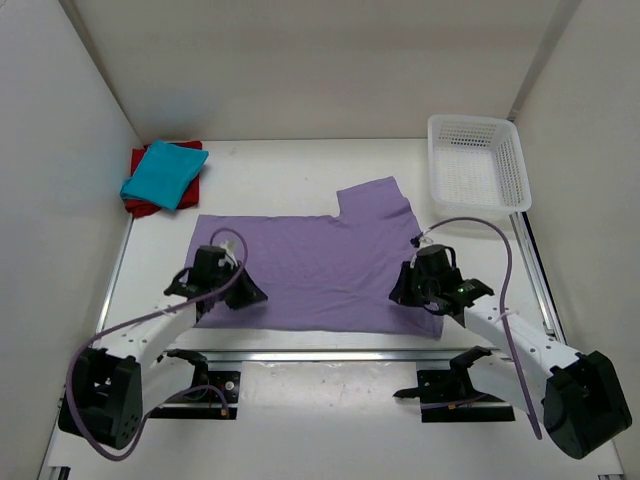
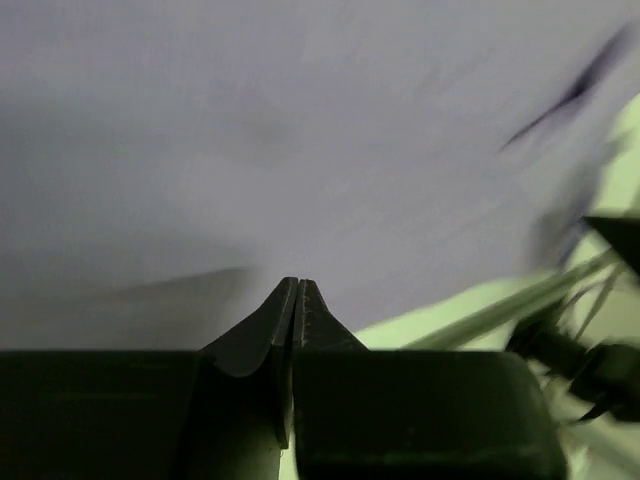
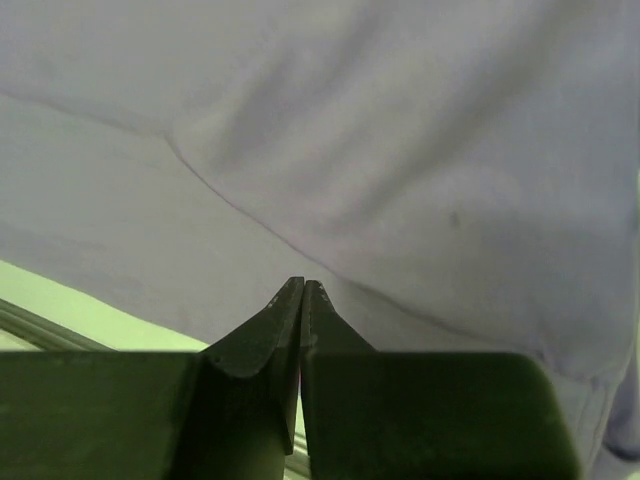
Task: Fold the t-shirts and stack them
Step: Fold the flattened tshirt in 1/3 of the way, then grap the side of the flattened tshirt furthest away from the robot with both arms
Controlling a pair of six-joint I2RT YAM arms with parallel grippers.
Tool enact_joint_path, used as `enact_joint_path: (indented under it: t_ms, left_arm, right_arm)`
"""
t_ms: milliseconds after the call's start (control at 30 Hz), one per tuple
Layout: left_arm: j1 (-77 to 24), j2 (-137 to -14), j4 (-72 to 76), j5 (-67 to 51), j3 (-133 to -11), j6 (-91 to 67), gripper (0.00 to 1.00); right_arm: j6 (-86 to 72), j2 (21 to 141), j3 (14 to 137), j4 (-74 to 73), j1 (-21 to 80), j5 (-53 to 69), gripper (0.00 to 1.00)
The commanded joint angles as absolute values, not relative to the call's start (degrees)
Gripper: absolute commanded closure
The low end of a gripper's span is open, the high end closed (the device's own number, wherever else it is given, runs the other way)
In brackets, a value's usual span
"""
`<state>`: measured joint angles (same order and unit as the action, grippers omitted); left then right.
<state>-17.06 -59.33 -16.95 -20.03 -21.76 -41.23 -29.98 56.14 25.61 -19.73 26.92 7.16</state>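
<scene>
Lavender t-shirt [image 1: 320, 270] lies flat mid-frame. Left gripper [image 2: 297, 284] and right gripper [image 3: 302, 284] hover over its lower part, jaws together. Corners should stay flat.

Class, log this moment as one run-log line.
stage: purple shirt spread out | left gripper: shut, over shirt's near-left part | right gripper: shut, over near-right part | stack: teal shirt on red shirt, far left

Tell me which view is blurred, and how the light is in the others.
Left wrist: motion-blurred, the purple shirt a smooth haze, dark streaks at right. Right wrist: fairly sharp, a seam and folds readable. Top external: sharp, even light, only soft shadows.
</scene>
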Motion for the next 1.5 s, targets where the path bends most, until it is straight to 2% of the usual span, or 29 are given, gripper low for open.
enact_joint_path:
  t_ms: [0, 100, 267, 300, 333, 467, 500, 533, 733, 900, 1200, 1300, 1367, 1433, 1467]
  left_arm:
    - [-10.04, -61.24, -14.61, -19.17, -32.76, -38.68, 0.88]
    - [-4.76, -68.52, -8.28, -17.93, -37.07, -39.28, 0.90]
    - [1.56, -81.99, -1.51, -11.51, -43.32, -40.50, 1.00]
    - [4.11, -85.57, -0.89, -12.82, -44.55, -41.47, 0.99]
    - [5.87, -88.56, -0.70, -12.83, -46.74, -42.09, 0.94]
    - [7.38, -97.20, -8.07, -5.47, -58.08, -36.49, 0.78]
    - [7.64, -99.03, -9.91, -4.49, -61.84, -35.60, 0.70]
    - [8.60, -101.49, -10.37, -4.05, -64.48, -35.16, 0.66]
    - [9.58, -110.29, -19.67, 2.10, -77.14, -28.14, 0.61]
    - [9.32, -114.43, -22.76, 3.43, -82.69, -25.76, 0.59]
    - [8.53, -118.21, -24.08, 2.55, -83.41, -24.87, 0.54]
    - [8.09, -118.74, -24.35, 3.08, -83.58, -24.61, 0.56]
    - [8.00, -118.92, -24.34, 2.98, -83.41, -24.78, 0.66]
    - [8.09, -118.74, -23.12, 2.11, -82.71, -25.40, 0.70]
    - [8.09, -118.57, -22.77, 2.28, -82.53, -25.66, 0.78]
  right_arm:
    - [-26.64, 56.41, 30.23, -15.40, 26.01, 9.57, 1.00]
    - [-25.84, 59.66, 31.20, -12.06, 26.80, 9.58, 1.00]
    - [-24.96, 64.25, 32.08, -7.47, 29.26, 10.37, 1.00]
    - [-24.70, 65.12, 32.08, -6.51, 29.62, 10.89, 1.00]
    - [-24.70, 66.26, 32.25, -5.55, 29.79, 11.68, 1.00]
    - [-24.70, 68.29, 31.47, -3.00, 30.67, 12.30, 1.00]
    - [-25.31, 68.29, 31.12, -2.29, 30.15, 12.48, 1.00]
    - [-25.31, 68.20, 30.50, -1.24, 29.80, 13.26, 1.00]
    - [-24.96, 69.17, 30.76, -0.70, 29.35, 13.72, 1.00]
    - [-24.17, 69.52, 30.94, 0.79, 28.92, 14.85, 1.00]
    - [-24.70, 71.71, 31.90, 2.11, 31.72, 14.94, 1.00]
    - [-24.78, 71.46, 32.43, 2.37, 32.08, 14.77, 1.00]
    - [-24.96, 71.54, 32.60, 3.07, 31.56, 14.94, 1.00]
    - [-25.05, 72.24, 33.92, 2.90, 31.03, 14.24, 1.00]
    - [-24.27, 72.94, 35.14, 3.16, 30.24, 14.33, 1.00]
